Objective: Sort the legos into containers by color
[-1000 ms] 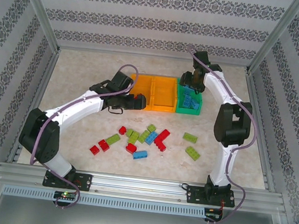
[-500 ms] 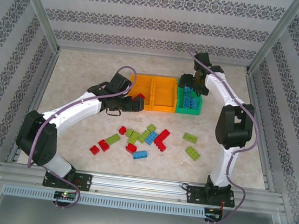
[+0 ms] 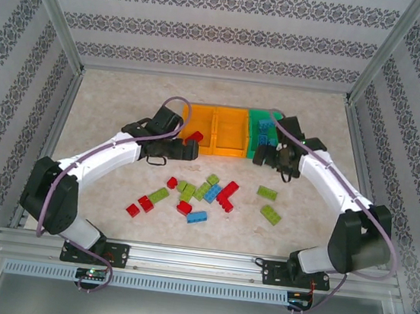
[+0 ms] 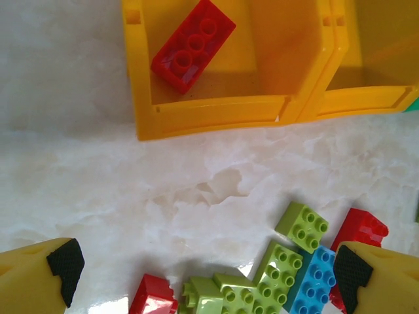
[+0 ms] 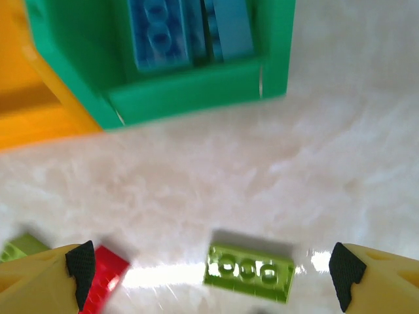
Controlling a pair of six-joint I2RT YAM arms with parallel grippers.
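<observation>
The left gripper (image 4: 209,269) is hanging wide open and empty over the table (image 4: 78,163), on the near side of the left bin (image 4: 216,118). Its fingers are high above the table, between the left bin and the loose pile (image 3: 202,190). The right gripper (image 5: 213,267) is also standing fully open with nothing between its pads. It is hovering well above the table between a green brick (image 5: 249,271) and the green bin (image 5: 190,91).

A red brick (image 4: 193,44) is lying askew in the left bin, and blue bricks (image 5: 160,33) are sitting in the green bin. From above, the middle bin (image 3: 232,133) is looking bare. The remaining red, blue and lime bricks are lying on the table between the arms, several of them touching.

These bricks are probably going to handle as light, rigid and smooth-sided. I am judging a pinch across the two long flat faces, below the studs, to be safest. Those pressed against neighbours are likely to skid or drag a neighbour along.

The top view is giving the whole layout of the three bins and the scattered bricks. The left wrist view is adding close detail, such as how the lime and blue bricks in the pile are lying against each other. The right wrist view is showing the green brick lying apart from the others, though slightly blurred.
</observation>
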